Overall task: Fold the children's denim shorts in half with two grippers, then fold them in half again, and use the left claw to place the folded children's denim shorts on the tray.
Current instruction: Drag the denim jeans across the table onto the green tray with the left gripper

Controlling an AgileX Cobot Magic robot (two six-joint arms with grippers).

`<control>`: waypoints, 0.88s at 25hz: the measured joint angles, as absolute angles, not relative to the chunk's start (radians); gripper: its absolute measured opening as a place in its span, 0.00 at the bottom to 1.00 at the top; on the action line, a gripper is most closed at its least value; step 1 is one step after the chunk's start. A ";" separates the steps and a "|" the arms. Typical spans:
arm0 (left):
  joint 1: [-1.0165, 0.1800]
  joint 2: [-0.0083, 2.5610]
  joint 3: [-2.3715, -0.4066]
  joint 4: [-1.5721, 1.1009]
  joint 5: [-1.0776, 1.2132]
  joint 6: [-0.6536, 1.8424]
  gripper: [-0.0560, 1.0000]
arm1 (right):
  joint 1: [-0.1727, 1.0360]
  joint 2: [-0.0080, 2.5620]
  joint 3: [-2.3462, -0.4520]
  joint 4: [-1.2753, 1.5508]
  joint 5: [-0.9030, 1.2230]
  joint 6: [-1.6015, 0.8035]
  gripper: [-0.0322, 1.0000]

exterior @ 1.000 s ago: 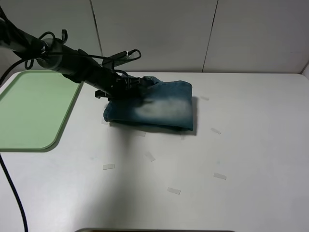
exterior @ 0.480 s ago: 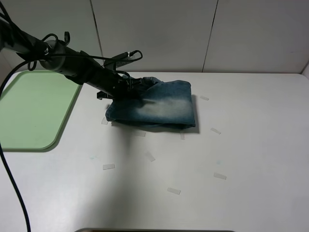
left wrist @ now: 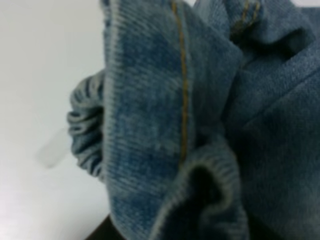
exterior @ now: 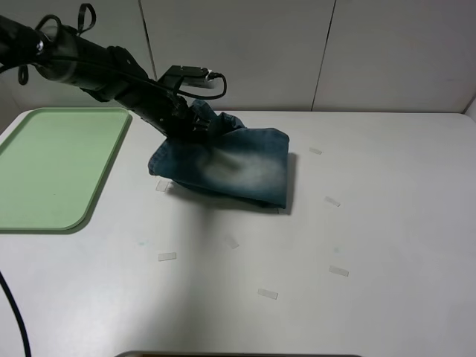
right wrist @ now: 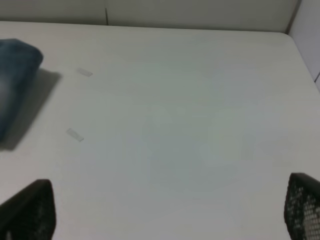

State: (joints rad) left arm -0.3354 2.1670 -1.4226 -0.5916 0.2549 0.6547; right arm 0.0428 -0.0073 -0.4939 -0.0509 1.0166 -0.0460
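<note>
left claw (exterior: 187,121): clamped on the upper-left corner of the children's denim shorts (exterior: 227,160); jaws pinched down on bunched denim, cloth fills the left wrist view
grip detail: in the wrist view the elastic waistband (left wrist: 87,135) is gathered beside the pinched fold, an orange stitch line (left wrist: 182,80) runs along the fold
left arm (exterior: 89,63): comes in from the tray side, over the tray's far right corner, black cable loops on top
shorts: folded bundle on the white table (exterior: 357,223), just right of the tray (exterior: 52,167), not touching it; gripped corner lifted off the table, the rest draped down and resting on the surface; pale faded patch faces up in the middle
shorts vs tray: nearest edge is the left one, a strip of bare table between it and the tray's right rim
tray: pale green, flat, at the left side of the table
right gripper (right wrist: 165,210): jaws spread wide, nothing between them; only the two black fingertips (right wrist: 30,210) show at the edges of the right wrist view, over bare table
right gripper vs tray: far side of the shorts from the tray; the shorts' right edge (right wrist: 17,75) shows at the side of its view, well apart from the fingertips; not seen in the high view
tape bits (exterior: 167,256): small clear pieces scattered on the table, right of and nearer than the tray
backdrop: white wall panels (exterior: 238,52) behind the table
</note>
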 joint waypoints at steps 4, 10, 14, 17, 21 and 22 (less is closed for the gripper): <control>-0.298 2.139 -1.423 -0.428 0.283 0.613 0.27 | 0.043 -0.007 -0.494 -0.051 1.017 -0.046 0.70; -0.229 2.112 -1.423 -0.154 0.360 0.495 0.26 | 0.043 -0.007 -0.494 -0.051 1.017 -0.046 0.70; -0.178 2.084 -1.423 0.066 0.426 0.365 0.26 | 0.043 -0.007 -0.494 -0.051 1.017 -0.046 0.70; -0.137 2.073 -1.423 0.230 0.493 0.300 0.26 | 0.043 -0.007 -0.494 -0.051 1.017 -0.046 0.70; -0.092 2.071 -1.423 0.358 0.567 0.276 0.26 | 0.043 -0.007 -0.494 -0.051 1.017 -0.046 0.70; -0.080 2.071 -1.423 0.381 0.575 0.271 0.26 | 0.043 -0.007 -0.494 -0.051 1.017 -0.046 0.70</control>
State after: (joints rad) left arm -0.0801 2.0707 -1.4226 0.3808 0.5750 0.2714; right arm 0.0428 -0.0073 -0.4939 -0.0509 1.0166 -0.0460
